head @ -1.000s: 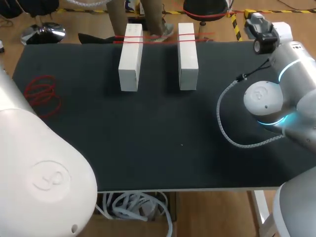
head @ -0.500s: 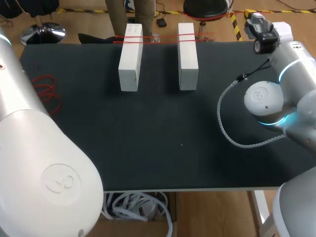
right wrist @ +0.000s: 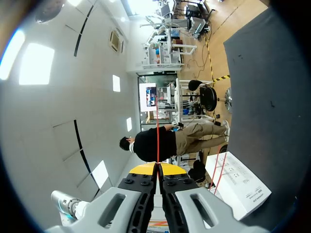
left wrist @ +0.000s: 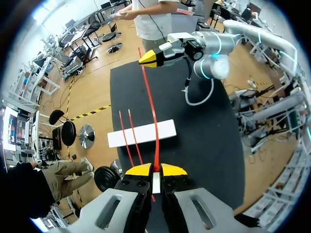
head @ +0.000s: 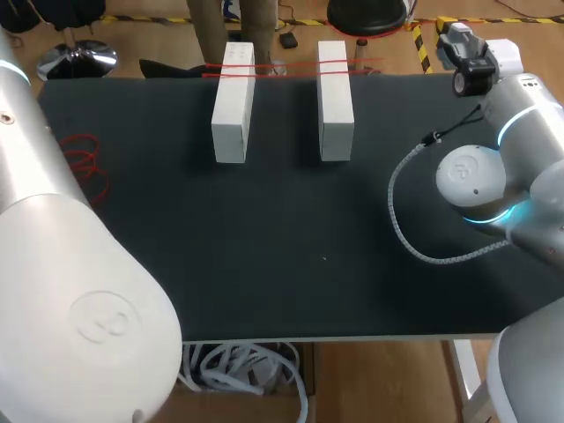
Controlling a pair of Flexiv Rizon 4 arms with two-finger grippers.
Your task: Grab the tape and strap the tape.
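As it runs taut ahead, red tape point(left wrist: 150, 107): one end clamped in left end effector point(left wrist: 154, 170), other in right end effector point(right wrist: 158, 167); white block point(left wrist: 141, 133) beneath, on bench point(left wrist: 209, 136).

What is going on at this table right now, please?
Both arms hold one red tape stretched between them: the left gripper is shut on one end, the right gripper on the other. It runs over a white block already crossed by two red strands.

Red tape point(head: 287, 68) spans two white blocks point(head: 233, 106).
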